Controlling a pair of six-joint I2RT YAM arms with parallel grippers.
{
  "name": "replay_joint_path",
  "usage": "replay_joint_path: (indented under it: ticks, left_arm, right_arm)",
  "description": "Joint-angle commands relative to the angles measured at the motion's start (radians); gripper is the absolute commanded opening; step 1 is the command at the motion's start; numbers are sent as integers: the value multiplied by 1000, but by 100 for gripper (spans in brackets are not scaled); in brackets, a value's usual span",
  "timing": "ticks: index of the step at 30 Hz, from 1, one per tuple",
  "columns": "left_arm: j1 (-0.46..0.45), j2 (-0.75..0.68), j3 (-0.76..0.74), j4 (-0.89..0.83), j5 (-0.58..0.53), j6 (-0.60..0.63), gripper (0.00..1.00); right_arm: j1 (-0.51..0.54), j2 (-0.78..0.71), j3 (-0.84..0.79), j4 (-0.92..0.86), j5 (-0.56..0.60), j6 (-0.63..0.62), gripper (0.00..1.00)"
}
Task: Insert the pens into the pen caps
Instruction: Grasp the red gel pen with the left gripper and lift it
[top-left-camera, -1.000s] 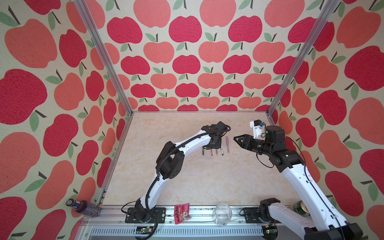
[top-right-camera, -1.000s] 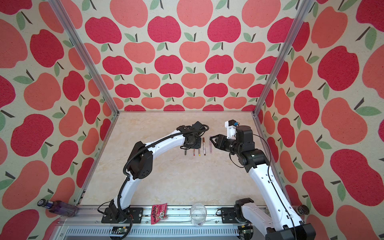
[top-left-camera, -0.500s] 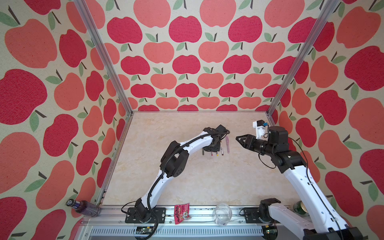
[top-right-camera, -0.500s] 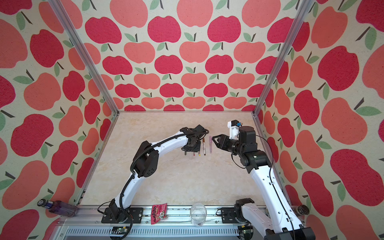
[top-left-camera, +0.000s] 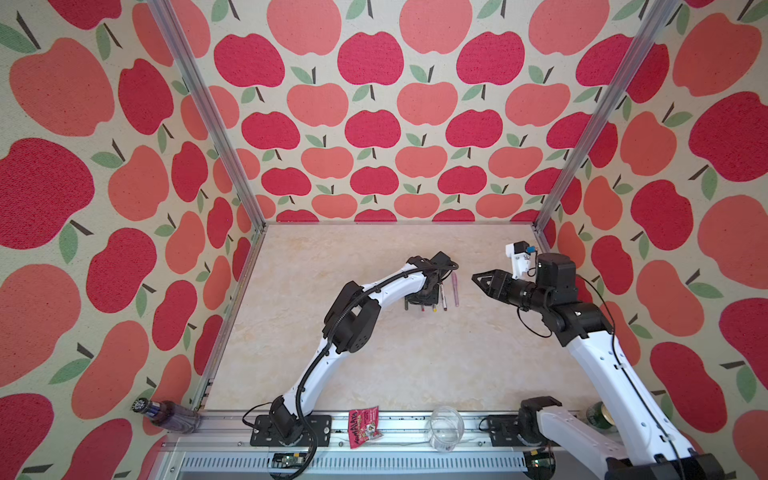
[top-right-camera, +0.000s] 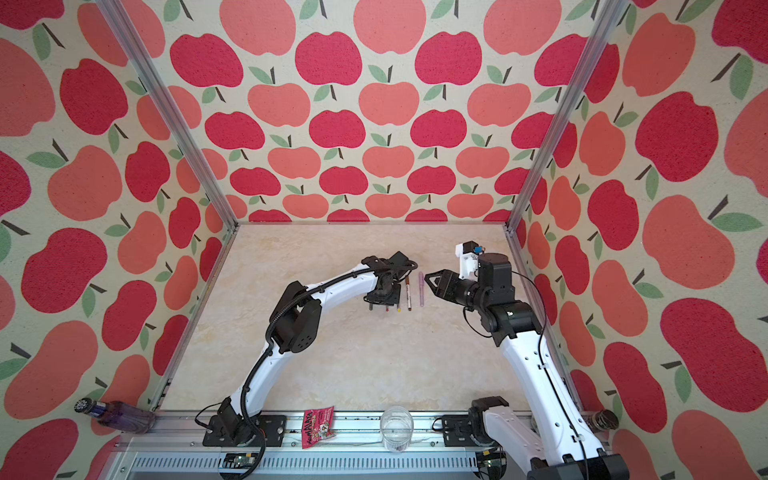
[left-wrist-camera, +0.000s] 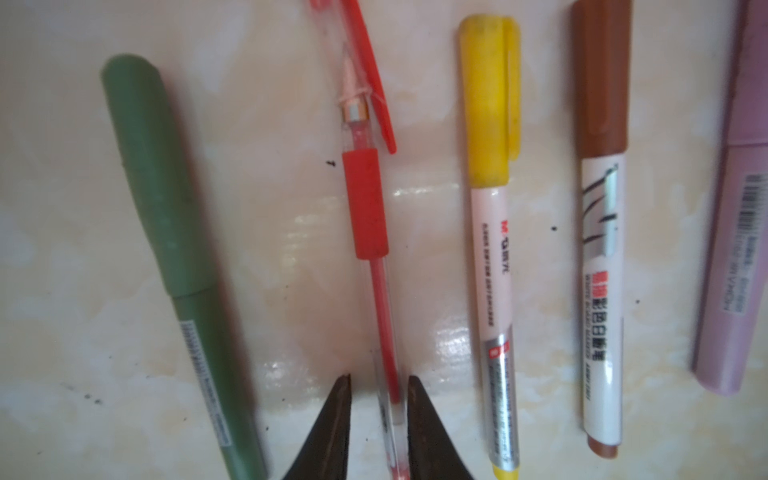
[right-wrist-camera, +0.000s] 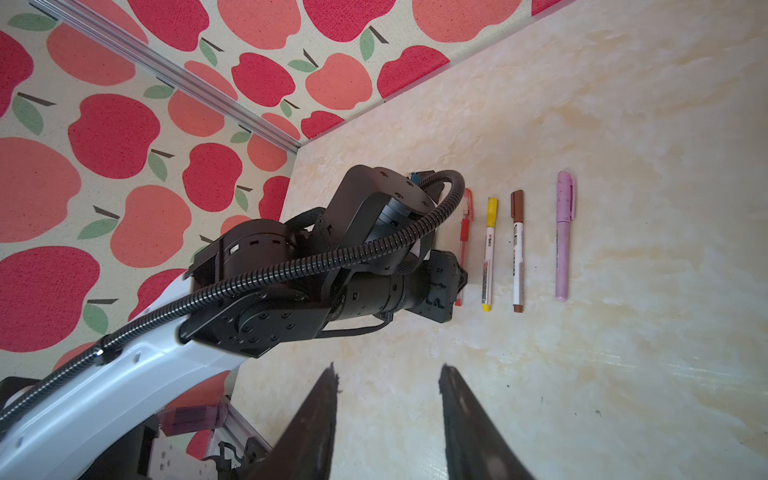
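Cream, marble-patterned table (top-left-camera: 374, 374) carries five capped pens (top-left-camera: 443, 296), laid side by side nearer its far edge than its front edge, about midway between its side edges; each tip is housed in its own cap. In the left wrist view all five are shown: dark green pen (left-wrist-camera: 166, 232), red pen (left-wrist-camera: 368, 208), yellow-capped pen (left-wrist-camera: 496, 299), brown-capped pen (left-wrist-camera: 600, 291) and lilac pen (left-wrist-camera: 731, 270); the red pen's metal tip is seen through its clear cap (left-wrist-camera: 343, 54). The left gripper (left-wrist-camera: 378, 378) is set over the red pen's barrel; its fingers are held narrowly apart on either side, a gap being shown beside one. The dark green pen is covered by that arm in the right wrist view; in the top views it cannot be told from the gripper. The right gripper (right-wrist-camera: 388, 368) is held above the table between the row and its right edge; its fingers are spread well apart, with bare table seen between them. A clear cup (top-left-camera: 446, 428) is stood on the front rail (top-left-camera: 403, 424), which is seen through its wall.
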Motion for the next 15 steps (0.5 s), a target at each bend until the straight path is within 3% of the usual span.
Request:
replay_joint_path:
  ticks: [1,15]
  left_arm:
    - [7,41,25,-40,-9,14,26]
    - [11,31,-2,-39,-15,2,10]
  right_arm:
    - [-7,-14,-11,-10,-21,-21,43]
    - [-9,-18,-6,-23,-19,-24,43]
